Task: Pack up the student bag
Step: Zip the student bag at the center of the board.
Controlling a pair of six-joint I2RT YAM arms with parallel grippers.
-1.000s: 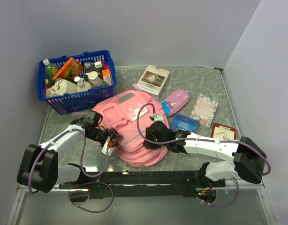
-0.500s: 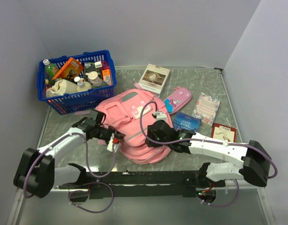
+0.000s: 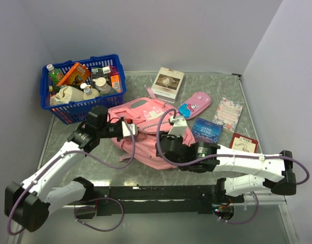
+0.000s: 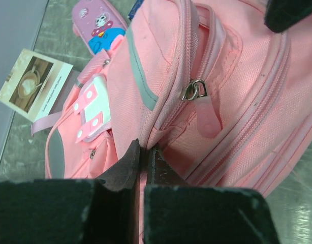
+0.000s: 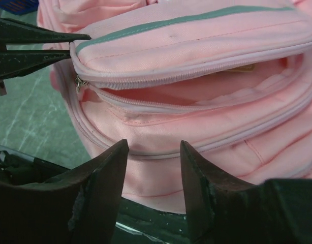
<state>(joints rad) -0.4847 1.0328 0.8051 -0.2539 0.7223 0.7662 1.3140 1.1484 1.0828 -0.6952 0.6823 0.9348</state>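
The student bag (image 3: 146, 140), a soft pink backpack with a grey stripe, lies mid-table with its zipped pockets facing the arms. My left gripper (image 3: 127, 128) is at the bag's left edge. In the left wrist view the left gripper (image 4: 144, 152) is shut on a fold of the student bag (image 4: 237, 76), just below a zip pull (image 4: 206, 116). My right gripper (image 3: 164, 147) sits at the bag's near right side. The right wrist view shows the right gripper (image 5: 153, 147) open, with the student bag (image 5: 196, 76) lying beyond its tips and nothing pinched.
A blue basket (image 3: 70, 111) of bottles and boxes stands back left. Behind and right of the bag lie a book (image 3: 167, 84), a pink-and-blue pencil case (image 3: 196, 104), a blue booklet (image 3: 207, 131), a floral notebook (image 3: 228, 113) and a red card (image 3: 242, 142).
The left gripper closed on the bag's fabric, then rose and drew back, lifting that edge and shifting the bag. The right gripper opened wider and rose at the bag's near side.
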